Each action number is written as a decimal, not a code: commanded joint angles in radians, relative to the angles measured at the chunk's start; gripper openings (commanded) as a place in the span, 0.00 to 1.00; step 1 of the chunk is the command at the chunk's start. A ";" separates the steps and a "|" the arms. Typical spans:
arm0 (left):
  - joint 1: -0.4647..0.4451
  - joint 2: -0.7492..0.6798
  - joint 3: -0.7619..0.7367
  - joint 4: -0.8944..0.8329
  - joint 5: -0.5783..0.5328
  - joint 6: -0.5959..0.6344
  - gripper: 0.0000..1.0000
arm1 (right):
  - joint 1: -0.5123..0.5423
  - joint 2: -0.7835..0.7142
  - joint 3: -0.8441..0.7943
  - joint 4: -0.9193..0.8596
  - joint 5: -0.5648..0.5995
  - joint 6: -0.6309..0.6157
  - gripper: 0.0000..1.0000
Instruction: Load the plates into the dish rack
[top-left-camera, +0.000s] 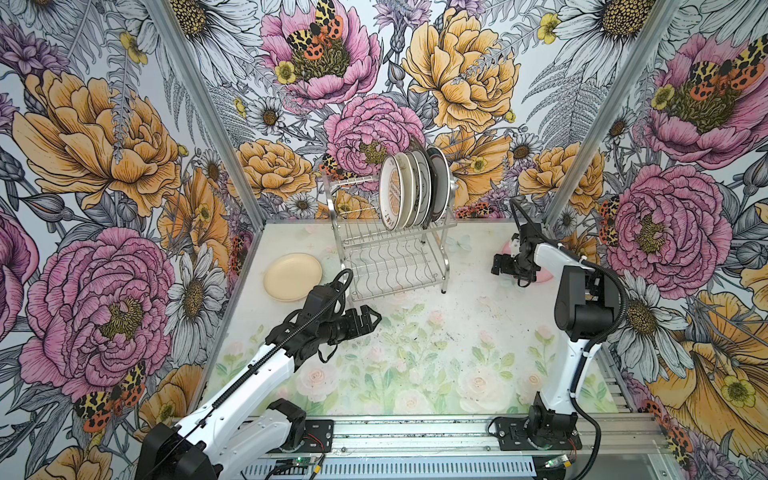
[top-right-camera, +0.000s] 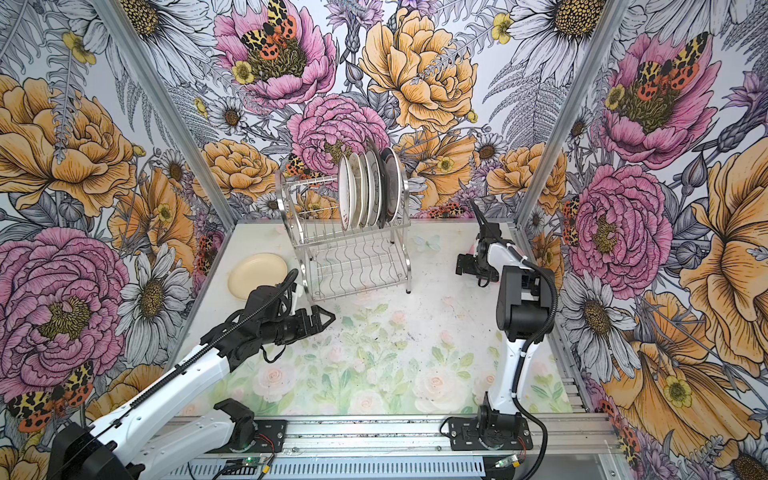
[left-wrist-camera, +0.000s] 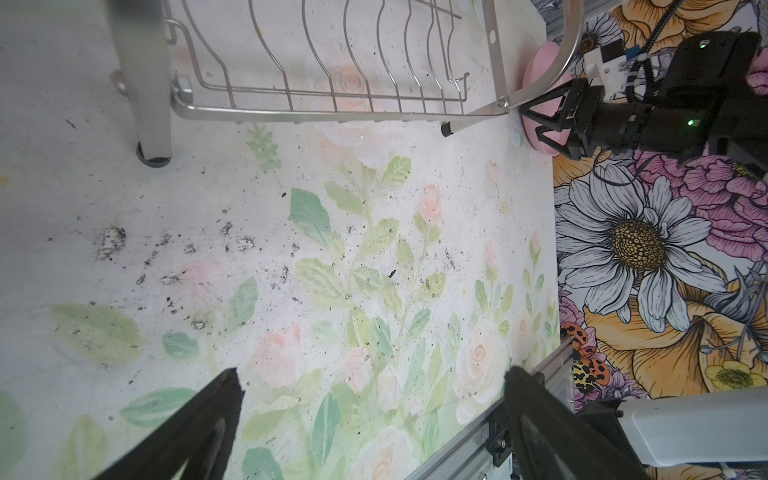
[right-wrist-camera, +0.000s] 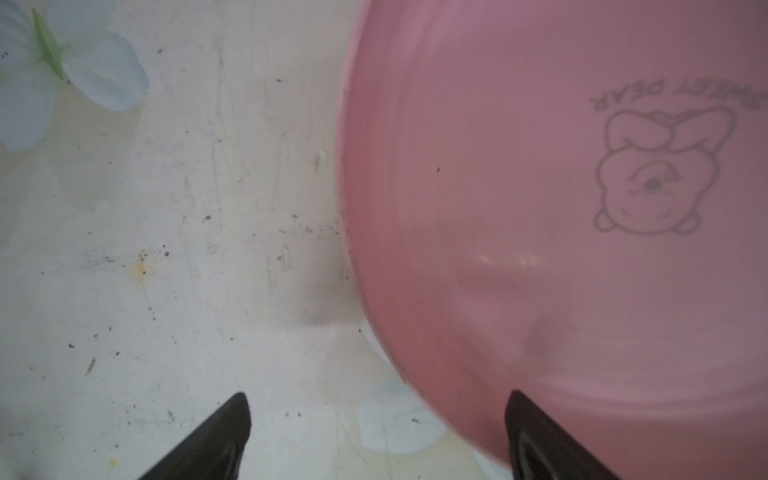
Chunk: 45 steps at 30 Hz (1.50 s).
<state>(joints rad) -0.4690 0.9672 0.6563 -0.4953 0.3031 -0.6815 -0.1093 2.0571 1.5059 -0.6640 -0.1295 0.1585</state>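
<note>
"Where do the plates (top-left-camera: 409, 189) sit?"

"A row of them stands on edge in the upper tier of the dish rack (top-left-camera: 395, 257), packed toward its right end, the orange sunburst plate (top-left-camera: 392, 195) foremost; a cream plate (top-left-camera: 293, 276) lies flat on the table (top-left-camera: 415, 332) left of the rack; a pink plate (right-wrist-camera: 540, 249) lies flat to the rack's right."

"And the grippers?"

"The right gripper (right-wrist-camera: 378, 397) hangs low at the pink plate's rim, jaws wide apart, one finger over the plate, one over the table; contact cannot be told; the left gripper (top-left-camera: 372, 318) hovers near the rack's front left leg, jaws apart, holding nothing."
</note>
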 joint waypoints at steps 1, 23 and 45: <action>0.015 0.005 0.024 0.027 0.012 0.017 0.99 | 0.015 -0.038 -0.022 -0.029 -0.015 -0.019 0.95; 0.067 -0.009 0.009 0.039 0.069 0.048 0.99 | 0.100 -0.146 -0.135 -0.077 -0.036 -0.049 0.93; 0.131 -0.105 -0.046 0.023 0.141 0.064 0.99 | 0.315 -0.337 -0.370 -0.120 -0.014 -0.019 0.92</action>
<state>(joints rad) -0.3481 0.8845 0.6247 -0.4740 0.4160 -0.6460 0.1757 1.7668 1.1603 -0.7708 -0.1368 0.1162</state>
